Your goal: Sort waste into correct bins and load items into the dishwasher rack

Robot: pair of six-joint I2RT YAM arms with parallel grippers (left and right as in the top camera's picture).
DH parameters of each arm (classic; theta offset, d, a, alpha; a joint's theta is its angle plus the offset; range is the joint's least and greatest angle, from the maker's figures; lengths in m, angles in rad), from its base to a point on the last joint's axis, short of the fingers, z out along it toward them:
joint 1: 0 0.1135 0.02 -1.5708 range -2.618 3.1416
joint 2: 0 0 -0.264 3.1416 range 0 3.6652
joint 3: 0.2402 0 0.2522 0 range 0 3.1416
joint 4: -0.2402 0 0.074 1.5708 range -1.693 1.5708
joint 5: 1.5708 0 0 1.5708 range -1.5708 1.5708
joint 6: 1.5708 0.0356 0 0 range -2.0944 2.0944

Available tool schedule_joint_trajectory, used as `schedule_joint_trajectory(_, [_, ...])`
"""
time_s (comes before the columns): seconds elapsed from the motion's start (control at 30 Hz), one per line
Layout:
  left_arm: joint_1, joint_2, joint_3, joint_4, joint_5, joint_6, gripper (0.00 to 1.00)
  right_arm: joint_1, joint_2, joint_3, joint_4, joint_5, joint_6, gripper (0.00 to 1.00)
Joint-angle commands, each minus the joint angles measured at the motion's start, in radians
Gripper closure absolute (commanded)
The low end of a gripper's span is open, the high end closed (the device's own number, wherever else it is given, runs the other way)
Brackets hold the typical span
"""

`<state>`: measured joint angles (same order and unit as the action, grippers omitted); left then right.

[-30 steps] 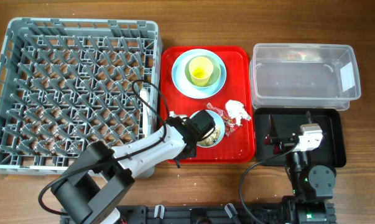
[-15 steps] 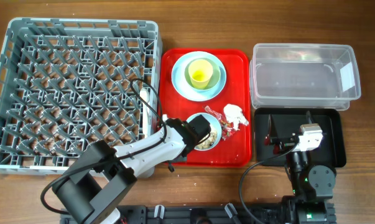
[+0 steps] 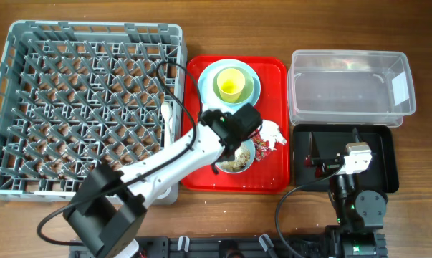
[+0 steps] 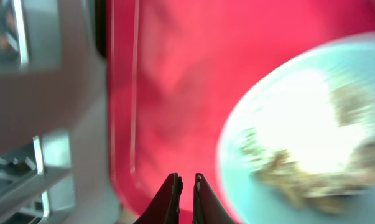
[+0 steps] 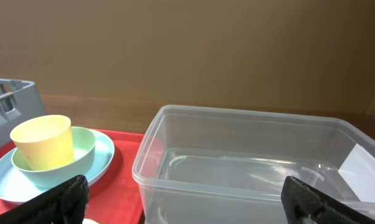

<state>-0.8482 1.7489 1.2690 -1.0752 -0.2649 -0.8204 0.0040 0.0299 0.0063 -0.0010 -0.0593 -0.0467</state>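
My left gripper (image 3: 238, 131) hovers beside the left rim of the light blue bowl (image 3: 238, 162), which holds rice-like food scraps (image 4: 299, 177). In the blurred left wrist view its jaws (image 4: 186, 182) are shut and empty above the red tray (image 4: 168, 81). The red wrapper (image 3: 264, 143) and the white tissue (image 3: 272, 130) lie beside the bowl. The blue plate (image 3: 210, 93) carries the pale green bowl (image 3: 249, 87) and the yellow-green cup (image 3: 230, 83). My right gripper (image 3: 334, 141) is open over the black tray (image 3: 386, 168), facing the clear tub (image 5: 249, 162).
The grey dishwasher rack (image 3: 87, 107) fills the left side. A white piece of cutlery (image 3: 166, 113) lies at its right edge. The clear tub (image 3: 352, 89) stands behind the black tray. The plate, bowl and cup also show in the right wrist view (image 5: 44, 149).
My left gripper has moved from the front left of the light blue bowl up and toward the back, beside its left rim. The red tray has shifted slightly left. The right arm has not moved.
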Motion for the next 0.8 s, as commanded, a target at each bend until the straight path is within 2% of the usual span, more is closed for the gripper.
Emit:
schedule_joint_trajectory(0.0, [0.056, -0.055, 0.132, -0.020, 0.015, 0.108, 0.67, 0.002, 0.001, -0.001, 0.003, -0.006, -0.003, 0.01])
schedule_joint_trajectory(0.1, [0.203, -0.117, 0.299, -0.117, 0.059, 0.174, 0.57, 0.002, 0.001, -0.001, 0.003, -0.006, -0.003, 0.00])
schedule_joint_trajectory(0.13, [0.272, -0.150, 0.330, -0.123, 0.058, 0.186, 0.51, 0.002, 0.001, -0.001, 0.003, -0.006, -0.003, 0.00])
schedule_joint_trajectory(0.17, [0.355, -0.195, 0.341, -0.122, 0.054, 0.185, 0.16, 0.002, 0.001, -0.001, 0.003, -0.006, -0.003, 0.00])
schedule_joint_trajectory(0.2, [0.421, -0.230, 0.341, -0.126, 0.055, 0.185, 0.00, 0.002, 0.001, -0.001, 0.003, -0.006, -0.003, 0.00])
schedule_joint_trajectory(0.3, [0.643, -0.303, 0.341, -0.171, 0.060, 0.185, 0.00, 0.002, 0.001, -0.001, 0.003, -0.006, -0.003, 0.00])
schedule_joint_trajectory(0.43, [0.757, -0.306, 0.340, -0.224, 0.077, 0.185, 0.00, 0.002, 0.001, -0.001, 0.003, -0.006, -0.004, 0.00])
schedule_joint_trajectory(0.77, [0.766, -0.306, 0.340, -0.224, 0.077, 0.185, 0.00, 0.002, 0.001, -0.001, 0.003, -0.006, -0.003, 0.00])
